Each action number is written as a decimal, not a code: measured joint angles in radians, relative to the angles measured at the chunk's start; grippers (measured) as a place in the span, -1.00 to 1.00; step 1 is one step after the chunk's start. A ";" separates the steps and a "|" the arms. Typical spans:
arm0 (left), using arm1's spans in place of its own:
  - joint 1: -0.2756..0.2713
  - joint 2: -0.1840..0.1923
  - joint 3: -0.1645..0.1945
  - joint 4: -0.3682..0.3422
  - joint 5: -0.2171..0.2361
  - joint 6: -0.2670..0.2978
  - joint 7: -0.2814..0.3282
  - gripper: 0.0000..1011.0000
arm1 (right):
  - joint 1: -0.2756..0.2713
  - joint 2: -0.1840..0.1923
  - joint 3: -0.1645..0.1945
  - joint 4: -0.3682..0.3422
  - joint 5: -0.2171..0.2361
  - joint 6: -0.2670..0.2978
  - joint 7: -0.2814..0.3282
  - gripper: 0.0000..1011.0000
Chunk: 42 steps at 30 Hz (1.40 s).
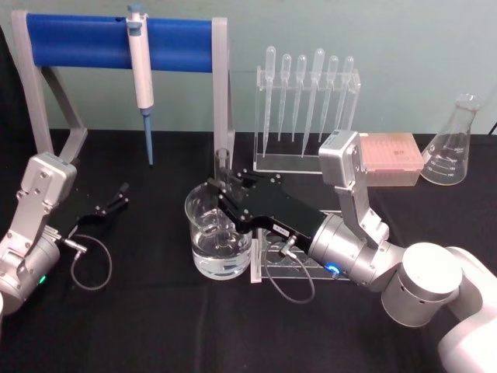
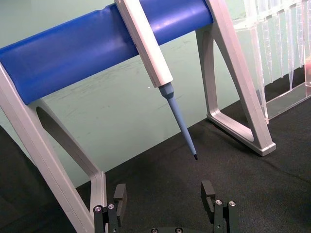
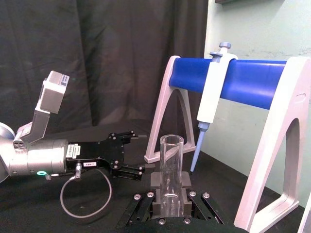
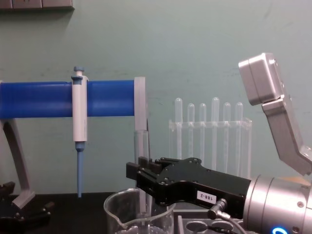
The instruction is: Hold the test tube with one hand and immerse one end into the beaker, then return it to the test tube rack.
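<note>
My right hand (image 1: 224, 185) grips the upright test tube (image 1: 223, 162) at the beaker's (image 1: 198, 233) twelve o'clock edge (left hand (image 1: 111, 200) idles open at nine o'clock), so I'd lower straight, clear of the rim.

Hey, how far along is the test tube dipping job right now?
Done: the right gripper has the test tube out of the rack, clamped upright. In hand: its lower end sits inside the beaker. To do: lift it and return it to the rack. The left gripper is parked open at left.
</note>
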State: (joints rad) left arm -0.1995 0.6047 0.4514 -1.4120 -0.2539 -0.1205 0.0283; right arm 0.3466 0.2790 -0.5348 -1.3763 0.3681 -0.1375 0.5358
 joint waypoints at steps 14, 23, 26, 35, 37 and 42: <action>0.000 0.000 0.000 0.000 0.000 0.000 0.000 0.98 | 0.000 0.000 0.000 0.000 0.000 0.000 0.000 -0.55; 0.000 0.000 0.000 0.000 0.000 0.000 0.000 0.98 | 0.000 0.000 0.000 0.000 0.000 0.000 0.000 -0.56; 0.000 0.000 0.000 0.000 0.000 0.000 0.000 0.98 | 0.000 0.000 0.000 0.000 0.000 0.000 0.000 -0.56; 0.000 0.000 0.000 0.000 0.000 0.000 0.000 0.98 | 0.000 0.000 0.000 0.000 0.000 0.000 0.000 -0.55; 0.000 0.000 0.000 0.000 0.000 0.000 0.000 0.98 | 0.000 0.000 0.000 0.000 0.000 0.000 0.000 -0.55; 0.000 0.000 0.000 0.000 0.000 0.000 0.000 0.98 | 0.000 0.000 0.000 0.000 0.000 0.000 0.000 -0.56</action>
State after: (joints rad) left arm -0.1995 0.6047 0.4514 -1.4120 -0.2539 -0.1206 0.0283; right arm 0.3465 0.2790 -0.5348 -1.3763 0.3680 -0.1375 0.5358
